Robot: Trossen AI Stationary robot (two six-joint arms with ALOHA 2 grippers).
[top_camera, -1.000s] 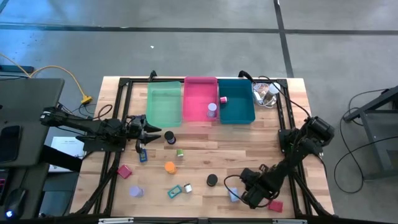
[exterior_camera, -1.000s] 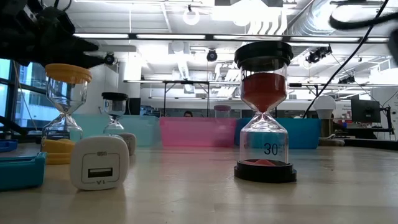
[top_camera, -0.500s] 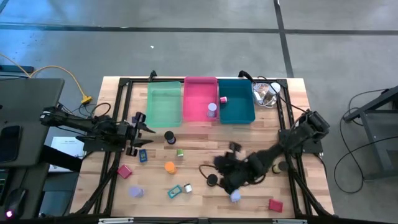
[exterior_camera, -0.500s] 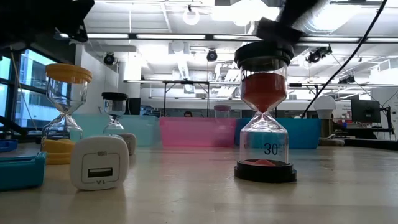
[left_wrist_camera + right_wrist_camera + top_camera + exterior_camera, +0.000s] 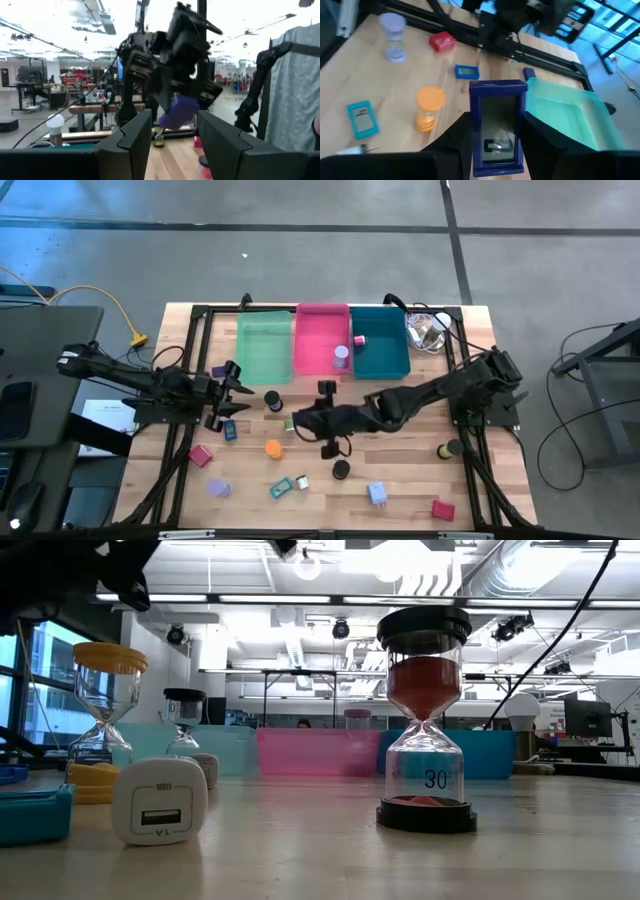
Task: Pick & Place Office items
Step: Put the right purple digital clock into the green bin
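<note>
My right gripper (image 5: 305, 422) hangs over the table's middle, shut on a dark blue framed block (image 5: 497, 125), which the left wrist view shows as a purple block (image 5: 180, 112). My left gripper (image 5: 175, 145) stands open at the left (image 5: 237, 392), raised and pointing toward the right arm, nothing between its fingers. Other office items sit on the wood: an orange hourglass (image 5: 273, 448), a black-capped one (image 5: 341, 469), a blue block (image 5: 377, 493), a red block (image 5: 441, 510), a teal item (image 5: 280, 488), and a purple hourglass (image 5: 218, 487). My right gripper pinches the dark blue block by its two long sides, near the lower end (image 5: 480, 150), between its two fingers. The fingers (image 5: 452, 142) reach along the sides from the table's right. The block stands upright in the hold, lifted clear of the table.
Green (image 5: 263, 345), pink (image 5: 322, 330) and teal (image 5: 385, 360) trays line the far side; a clear plastic lump (image 5: 430, 330) lies to their right. A white charger (image 5: 160, 802) and a red-sand hourglass (image 5: 425, 720) stand close to the low camera. Black frame rails run along both table sides.
My right gripper has swept from the near right part of the table toward the left and the far side, rising and rolling its wrist, and now hangs over the middle. My left gripper has tipped upward and risen slightly in place.
</note>
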